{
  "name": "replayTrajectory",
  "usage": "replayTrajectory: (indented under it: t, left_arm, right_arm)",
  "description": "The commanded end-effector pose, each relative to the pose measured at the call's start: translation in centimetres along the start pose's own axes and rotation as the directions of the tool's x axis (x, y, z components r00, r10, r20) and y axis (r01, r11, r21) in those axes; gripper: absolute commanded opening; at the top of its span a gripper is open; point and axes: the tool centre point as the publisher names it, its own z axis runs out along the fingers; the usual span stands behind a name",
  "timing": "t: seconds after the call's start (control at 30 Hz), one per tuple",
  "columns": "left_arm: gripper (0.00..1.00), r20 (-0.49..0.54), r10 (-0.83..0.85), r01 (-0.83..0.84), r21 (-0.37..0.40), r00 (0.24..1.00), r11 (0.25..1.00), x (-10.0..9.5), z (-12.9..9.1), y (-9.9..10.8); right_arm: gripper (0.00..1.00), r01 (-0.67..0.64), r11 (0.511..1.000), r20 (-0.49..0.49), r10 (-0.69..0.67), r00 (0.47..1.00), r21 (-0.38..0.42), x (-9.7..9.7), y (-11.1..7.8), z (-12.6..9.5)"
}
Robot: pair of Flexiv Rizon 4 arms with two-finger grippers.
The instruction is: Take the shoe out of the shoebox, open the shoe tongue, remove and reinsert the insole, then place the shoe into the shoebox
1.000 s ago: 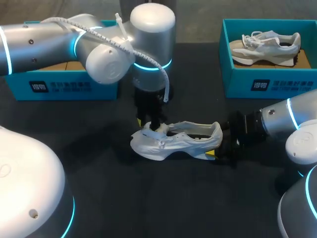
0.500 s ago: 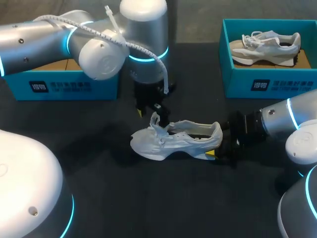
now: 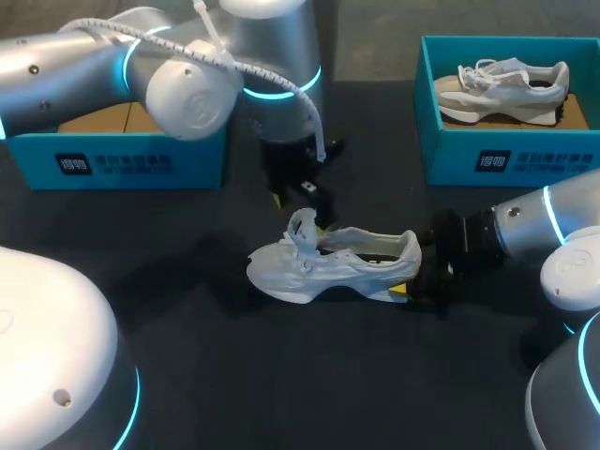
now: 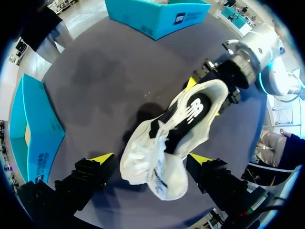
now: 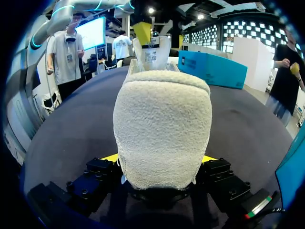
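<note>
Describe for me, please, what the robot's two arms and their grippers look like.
The left arm and right arm are smooth silver-white rounded tubes with glowing cyan rings at the joints. A white ribbed cable loops along the left one. The left gripper and right gripper are black and blocky, with bright yellow tips.

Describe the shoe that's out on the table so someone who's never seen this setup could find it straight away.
On the black table, look between the left teal cardboard shoebox and the right teal cardboard shoebox. There stands a white sneaker, heel clamped by the right gripper. Unlike the grey-and-white sneaker inside the right box, it is out on the tabletop, tongue raised.
</note>
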Motion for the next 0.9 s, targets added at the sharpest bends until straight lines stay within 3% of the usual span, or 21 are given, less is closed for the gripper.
replayTrajectory:
  t: [0.03, 0.17, 0.33, 0.8, 0.9]
  left_arm:
    - [1.00, -0.020, 0.089, -0.089, 0.011, 0.996, 0.996, 0.2, -1.3, -0.7]
    - [1.00, -0.016, 0.313, -0.313, 0.020, 0.950, 0.950, 0.6, -2.4, -1.2]
    - [1.00, -0.014, 0.580, -0.580, -0.025, 0.814, 0.814, 1.0, -3.4, -1.5]
    - [1.00, -0.007, 0.583, -0.583, -0.031, 0.812, 0.812, 1.0, -3.5, -1.6]
    - [1.00, 0.039, 0.524, -0.524, -0.026, 0.851, 0.851, -0.1, -4.3, -1.3]
  right_arm:
    - [0.00, -0.002, 1.000, 0.002, 0.002, 1.000, 0.007, 0.0, -0.3, 0.6]
    - [0.00, -0.002, 1.000, 0.002, 0.002, 1.000, 0.007, 0.0, -0.3, 0.6]
    - [0.00, -0.002, 1.000, 0.002, 0.002, 1.000, 0.007, 0.0, -0.3, 0.6]
    - [0.00, -0.002, 1.000, 0.002, 0.002, 1.000, 0.007, 0.0, -0.3, 0.6]
    - [0.00, -0.002, 1.000, 0.002, 0.002, 1.000, 0.007, 0.0, -0.3, 0.6]
